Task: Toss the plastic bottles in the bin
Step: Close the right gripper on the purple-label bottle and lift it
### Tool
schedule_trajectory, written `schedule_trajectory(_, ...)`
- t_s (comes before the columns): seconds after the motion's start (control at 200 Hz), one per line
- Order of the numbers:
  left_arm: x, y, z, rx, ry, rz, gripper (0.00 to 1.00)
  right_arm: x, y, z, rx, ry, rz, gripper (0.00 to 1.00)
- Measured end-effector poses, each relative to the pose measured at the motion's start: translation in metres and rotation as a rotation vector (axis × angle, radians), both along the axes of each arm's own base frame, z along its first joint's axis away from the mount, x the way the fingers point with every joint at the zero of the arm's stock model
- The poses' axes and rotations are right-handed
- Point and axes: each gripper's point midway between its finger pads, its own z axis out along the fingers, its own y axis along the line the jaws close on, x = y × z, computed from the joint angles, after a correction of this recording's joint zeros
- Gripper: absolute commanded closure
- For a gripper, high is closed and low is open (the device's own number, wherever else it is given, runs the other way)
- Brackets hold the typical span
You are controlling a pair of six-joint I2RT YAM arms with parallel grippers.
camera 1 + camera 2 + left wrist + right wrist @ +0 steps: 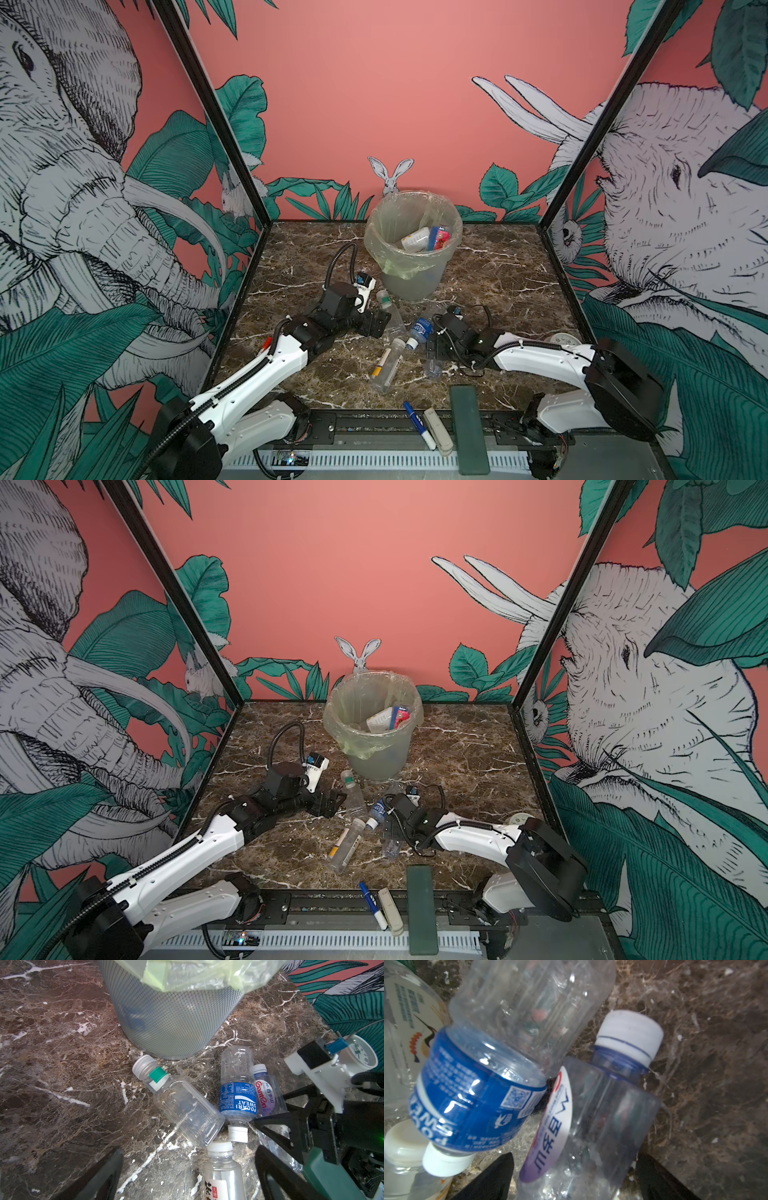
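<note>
The bin [411, 245] stands at the back of the table and holds a few plastic bottles. Several more lie in front of it: a green-banded clear one [390, 311], a blue-labelled one [420, 330], a white-labelled one [388, 365] and a crumpled one [434, 368]. My left gripper [187, 1178] hangs open low over the table, the white-labelled bottle's [220, 1174] neck between its fingers, untouched. My right gripper [575, 1178] is open and straddles the crumpled bottle [602, 1115], one finger on each side. The blue-labelled bottle [477, 1095] lies against that one.
A blue-and-white marker [417, 424], a white eraser-like block [438, 430] and a dark green bar [469, 428] lie at the table's front edge. A white clock [565, 340] sits behind my right arm. Patterned walls enclose three sides.
</note>
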Motion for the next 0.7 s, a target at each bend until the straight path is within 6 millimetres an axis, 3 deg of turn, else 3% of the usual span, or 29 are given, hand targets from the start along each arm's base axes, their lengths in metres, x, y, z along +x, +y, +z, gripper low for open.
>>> schedule_trajectory(0.7,-0.005,-0.008,-0.019,0.038,0.047,-0.024,0.01,0.003,0.001,-0.001,0.005,-0.005,-0.015,0.31)
